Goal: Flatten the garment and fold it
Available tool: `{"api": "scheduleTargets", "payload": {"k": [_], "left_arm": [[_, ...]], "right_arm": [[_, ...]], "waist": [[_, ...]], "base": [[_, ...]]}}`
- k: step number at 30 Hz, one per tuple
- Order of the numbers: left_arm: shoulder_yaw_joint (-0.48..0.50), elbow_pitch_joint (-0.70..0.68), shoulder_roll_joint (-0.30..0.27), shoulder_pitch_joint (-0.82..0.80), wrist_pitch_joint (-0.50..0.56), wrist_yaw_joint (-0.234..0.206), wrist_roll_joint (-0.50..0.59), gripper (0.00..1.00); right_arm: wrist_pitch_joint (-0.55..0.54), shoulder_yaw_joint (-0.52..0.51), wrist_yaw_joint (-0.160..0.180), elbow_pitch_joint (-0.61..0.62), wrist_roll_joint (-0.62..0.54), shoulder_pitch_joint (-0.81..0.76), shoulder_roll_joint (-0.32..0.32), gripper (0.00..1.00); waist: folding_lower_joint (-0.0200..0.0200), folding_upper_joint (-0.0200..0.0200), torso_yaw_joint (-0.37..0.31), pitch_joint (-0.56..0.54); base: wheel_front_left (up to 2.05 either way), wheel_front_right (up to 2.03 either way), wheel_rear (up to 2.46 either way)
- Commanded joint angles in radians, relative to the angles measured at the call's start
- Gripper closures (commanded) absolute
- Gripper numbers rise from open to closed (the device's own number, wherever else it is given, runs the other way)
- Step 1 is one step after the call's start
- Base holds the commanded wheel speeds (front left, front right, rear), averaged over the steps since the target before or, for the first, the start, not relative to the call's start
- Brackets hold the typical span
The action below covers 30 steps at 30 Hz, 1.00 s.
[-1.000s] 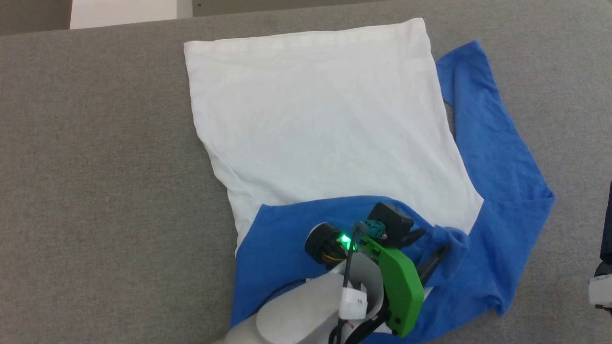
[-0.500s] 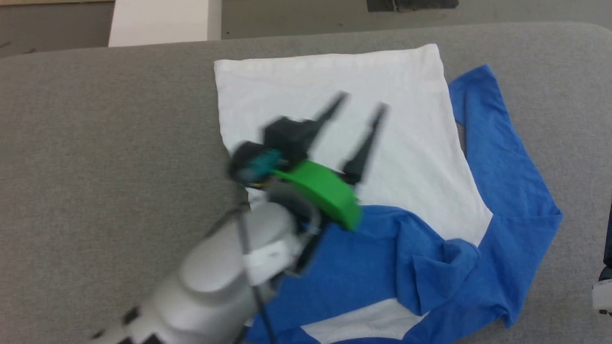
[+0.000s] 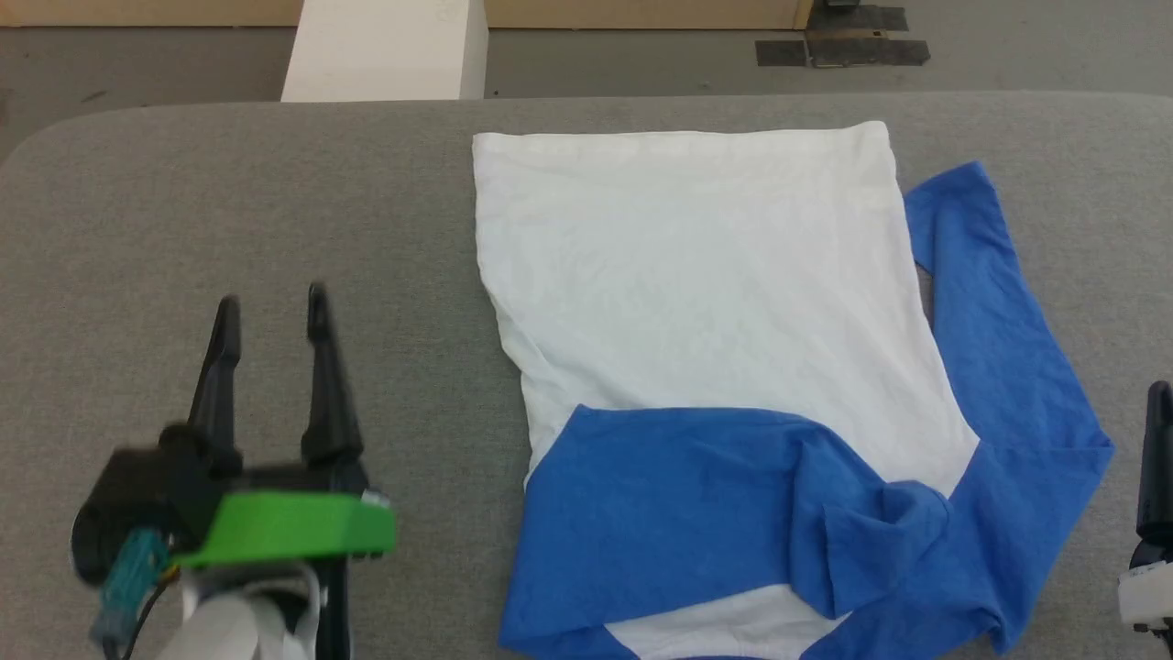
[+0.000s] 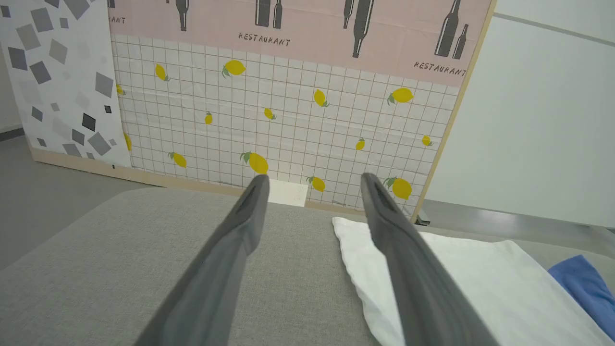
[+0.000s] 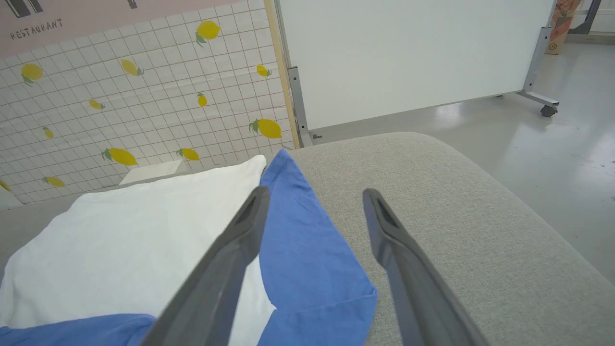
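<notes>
The garment (image 3: 706, 302) lies spread on the grey table, white body toward the far edge, blue shoulder panel and a folded-over sleeve (image 3: 733, 504) near me, the other blue sleeve (image 3: 999, 348) along its right side. My left gripper (image 3: 271, 307) hovers open over bare table well left of the garment, holding nothing; its wrist view shows the white hem (image 4: 461, 278) to the right of its fingers (image 4: 230, 250). My right gripper (image 5: 312, 192) is open to the right of the right sleeve (image 5: 307, 245); one of its fingers (image 3: 1156, 458) shows at the head view's right edge.
The grey padded table (image 3: 229, 202) has rounded far corners. Behind it stand a white box (image 3: 385, 50), a lemon-patterned tiled panel (image 4: 288, 110) and a white wheeled board (image 5: 408, 53) on grey floor.
My left gripper let go of the blue cloth near the collar, opened, and swung up and far left to bare table. The head camera tilted up, shifting the whole picture down.
</notes>
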<state>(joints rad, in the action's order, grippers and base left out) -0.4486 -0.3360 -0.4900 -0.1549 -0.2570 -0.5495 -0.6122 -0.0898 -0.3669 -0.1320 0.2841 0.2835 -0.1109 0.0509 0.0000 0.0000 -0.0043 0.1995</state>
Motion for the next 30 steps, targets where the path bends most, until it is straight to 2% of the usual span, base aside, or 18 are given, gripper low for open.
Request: {"api": "scheduleTargets", "payload": {"k": [1, 5, 9, 15, 23, 28, 30], "left_arm": [[0.029, -0.015, 0.01, 0.061, -0.004, 0.016, 0.045, 0.0], [0.082, -0.025, 0.055, 0.18, -0.005, 0.046, 0.132, 0.0], [0.115, -0.025, 0.119, 0.227, -0.005, 0.086, 0.172, 0.0], [0.154, -0.023, 0.19, 0.224, -0.005, 0.144, 0.215, 0.0], [0.175, -0.023, 0.249, 0.162, -0.005, 0.205, 0.27, 0.0], [0.179, -0.022, 0.276, 0.114, -0.005, 0.232, 0.303, 0.0], [0.176, -0.017, 0.286, 0.1, -0.005, 0.242, 0.313, 0.0]], "right_arm": [[-0.003, 0.004, 0.001, -0.002, 0.009, -0.015, -0.001, 0.0], [0.004, 0.006, 0.001, -0.017, 0.018, -0.03, -0.001, 0.0], [0.01, 0.0, 0.001, -0.026, 0.022, -0.028, -0.001, 0.0], [-0.055, 0.019, 0.001, 0.025, -0.018, 0.106, 0.012, 0.0], [-0.296, 0.068, 0.001, -0.015, 0.078, 0.482, 0.228, 0.0], [-0.467, 0.138, 0.001, -0.104, 0.102, 0.694, 0.36, 0.0], [-0.536, 0.172, 0.001, -0.154, 0.11, 0.743, 0.392, 0.0]], "waist": [[0.0, 0.0, 0.008, -0.001], [0.0, 0.0, 0.017, 0.001], [0.0, 0.0, 0.029, 0.017], [0.0, 0.0, 0.023, 0.085], [0.0, 0.0, 0.019, 0.243], [0.0, 0.0, 0.036, 0.342], [0.0, 0.0, 0.042, 0.371]], "base": [[0.0, 0.0, 0.0], [0.0, 0.0, 0.0], [0.0, 0.0, 0.0], [0.0, 0.0, 0.0], [0.0, 0.0, 0.0], [0.0, 0.0, 0.0], [0.0, 0.0, 0.0]]}}
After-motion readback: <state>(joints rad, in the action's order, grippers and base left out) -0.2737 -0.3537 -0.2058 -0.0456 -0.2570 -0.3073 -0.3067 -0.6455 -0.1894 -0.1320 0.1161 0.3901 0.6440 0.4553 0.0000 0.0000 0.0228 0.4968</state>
